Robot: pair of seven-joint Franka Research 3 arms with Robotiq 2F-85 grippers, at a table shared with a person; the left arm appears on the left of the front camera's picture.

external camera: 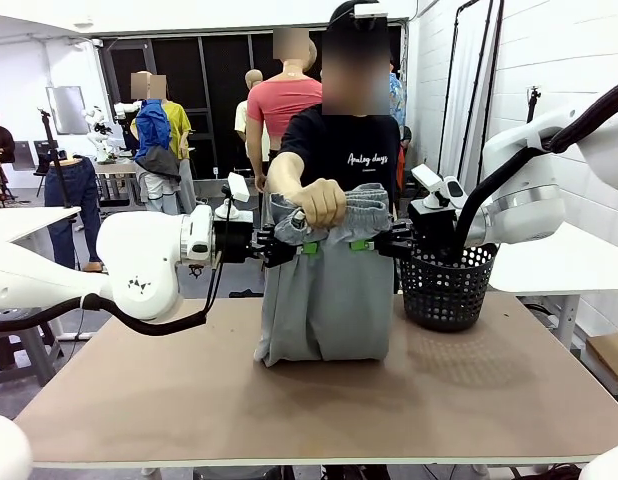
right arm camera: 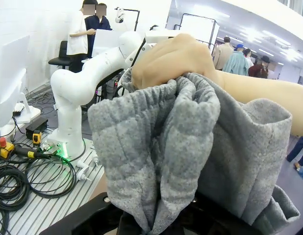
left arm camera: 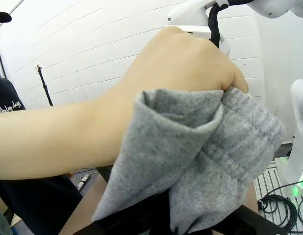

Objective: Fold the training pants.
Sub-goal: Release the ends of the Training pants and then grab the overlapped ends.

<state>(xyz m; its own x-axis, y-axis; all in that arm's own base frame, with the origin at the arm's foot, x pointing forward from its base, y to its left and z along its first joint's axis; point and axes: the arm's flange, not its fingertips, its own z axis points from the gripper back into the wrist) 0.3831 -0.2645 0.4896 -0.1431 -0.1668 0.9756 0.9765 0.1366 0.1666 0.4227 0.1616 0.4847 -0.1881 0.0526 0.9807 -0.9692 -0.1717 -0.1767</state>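
Both pairs of jaws are clamped on cloth: the left gripper (external camera: 305,247) and the right gripper (external camera: 365,244) each pinch one side of the light grey, soft jersey training pants (external camera: 324,300), just under the gathered elastic waistband. The pants hang limp over the flat brown table (external camera: 289,410), their lower end smooth and straight. Above the table, a person's hand (external camera: 320,203) bunches the ribbed waistband in a fist.
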